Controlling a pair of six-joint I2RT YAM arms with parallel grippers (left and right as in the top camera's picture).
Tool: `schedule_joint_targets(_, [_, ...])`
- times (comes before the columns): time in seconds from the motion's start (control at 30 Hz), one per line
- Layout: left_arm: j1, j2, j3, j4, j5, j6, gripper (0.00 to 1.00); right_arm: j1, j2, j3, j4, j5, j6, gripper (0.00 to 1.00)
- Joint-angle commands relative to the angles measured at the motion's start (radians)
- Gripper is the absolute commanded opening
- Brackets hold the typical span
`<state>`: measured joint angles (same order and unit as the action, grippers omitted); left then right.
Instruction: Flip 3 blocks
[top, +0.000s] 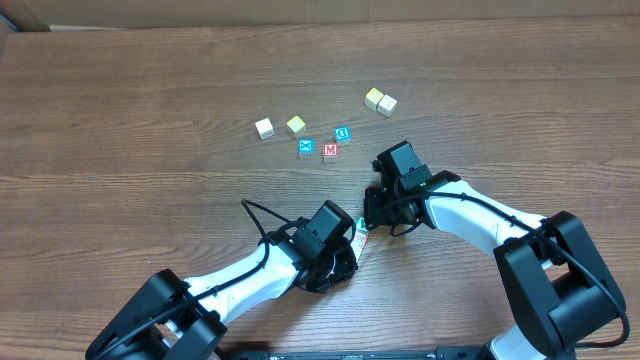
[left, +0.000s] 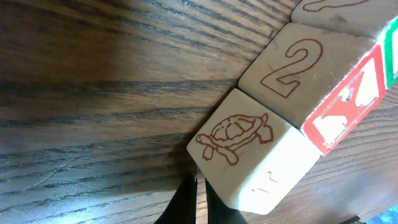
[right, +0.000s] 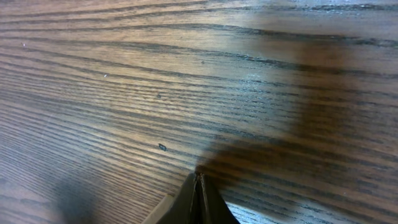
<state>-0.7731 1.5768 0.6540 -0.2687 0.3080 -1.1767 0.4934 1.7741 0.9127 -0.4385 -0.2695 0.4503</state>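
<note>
Ideally, the turtle cube would be tipped from low down, with the closed tips of the left pincer pressed against its near bottom edge. A slow push is called for, so that the cube rolls over rather than slides into its neighbours. The left pincer is clenched with nothing gripped between its tips. It lies just beside that edge, and contact cannot be confirmed. Directly beyond, touching the turtle cube, the cube with an outlined 2 and a red Y face is seen. Past it only a sliver of a third cube is shown. The right pincer is likewise clenched and empty, with only bare worktop before it. Well beyond both pincers, the red M cube is seen.
</note>
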Motion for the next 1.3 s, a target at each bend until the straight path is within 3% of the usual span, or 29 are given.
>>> schedule_joint_targets(0.0, [-0.002,0.033,0.008,0.035,-0.060,0.002,0.04,0.051,0.018,-0.016,-0.017,-0.079,0.023,0.04])
schedule_joint_targets(0.83, [-0.002,0.034,0.008,0.061,-0.064,-0.015,0.04,0.086,0.018,-0.016,-0.003,-0.061,0.045,0.04])
schedule_joint_targets(1.27, [-0.002,0.033,0.008,0.068,-0.080,-0.080,0.04,0.086,0.018,-0.016,-0.005,-0.061,0.048,0.04])
